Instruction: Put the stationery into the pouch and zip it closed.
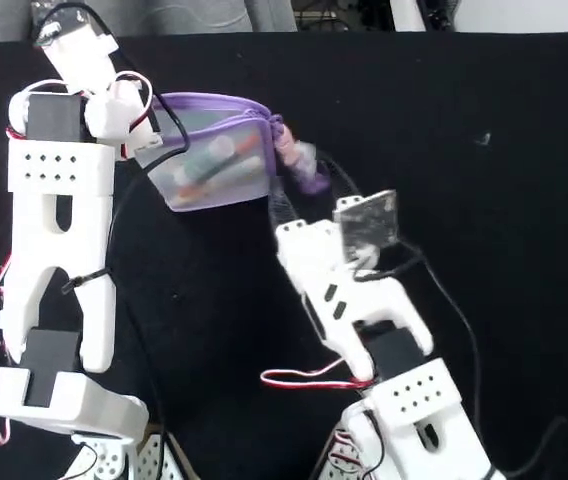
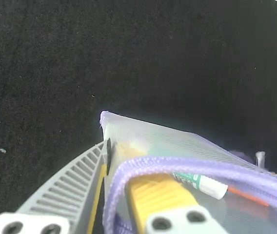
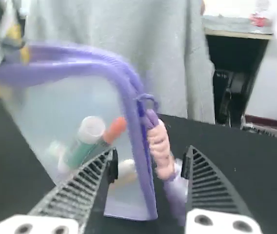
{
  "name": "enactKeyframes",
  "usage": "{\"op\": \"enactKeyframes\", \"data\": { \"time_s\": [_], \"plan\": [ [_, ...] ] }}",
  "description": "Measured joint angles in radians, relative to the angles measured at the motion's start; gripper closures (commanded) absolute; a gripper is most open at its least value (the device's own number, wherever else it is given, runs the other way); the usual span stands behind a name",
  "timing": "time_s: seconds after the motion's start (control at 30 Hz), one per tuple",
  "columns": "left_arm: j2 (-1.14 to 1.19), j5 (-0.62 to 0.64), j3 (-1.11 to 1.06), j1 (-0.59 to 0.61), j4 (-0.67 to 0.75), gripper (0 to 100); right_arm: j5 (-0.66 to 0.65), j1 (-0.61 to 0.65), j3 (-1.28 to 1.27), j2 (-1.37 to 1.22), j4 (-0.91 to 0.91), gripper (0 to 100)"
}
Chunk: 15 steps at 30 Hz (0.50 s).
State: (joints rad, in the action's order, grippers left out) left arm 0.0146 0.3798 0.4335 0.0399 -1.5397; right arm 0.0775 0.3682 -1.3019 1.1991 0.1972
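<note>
Right gripper [image 3: 150, 151] jaws apart, straddling pink zip pull [image 3: 159, 146] at one end of pouch [image 3: 70, 112]. Left gripper [image 1: 136, 135] clamped on the other end. Pouch seems lifted off black table cloth [image 1: 484, 120], stationery [image 3: 87, 139] inside, zip looks open. Risk: jaws close on fabric beside the pull, or the tug drags pouch from left grip. Dark cabinet [image 3: 236, 78] behind.
</note>
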Motion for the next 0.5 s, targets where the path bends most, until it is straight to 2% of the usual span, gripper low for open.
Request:
{"op": "enactKeyframes", "data": {
  "time_s": [0.13, 0.23, 0.5],
  "plan": [
    [0.0, 0.0, 0.0, 0.0, 0.0, 97, 0.094, -0.008, 0.0, -0.044, -0.008, 78.7],
    [0.0, 0.0, 0.0, 0.0, 0.0, 97, 0.114, -0.018, 0.0, -0.141, -0.072, 78.7],
    [0.0, -0.002, 0.0, 0.0, 0.0, 97, -0.023, -0.015, 0.133, -0.528, -0.272, 78.7]
  ]
}}
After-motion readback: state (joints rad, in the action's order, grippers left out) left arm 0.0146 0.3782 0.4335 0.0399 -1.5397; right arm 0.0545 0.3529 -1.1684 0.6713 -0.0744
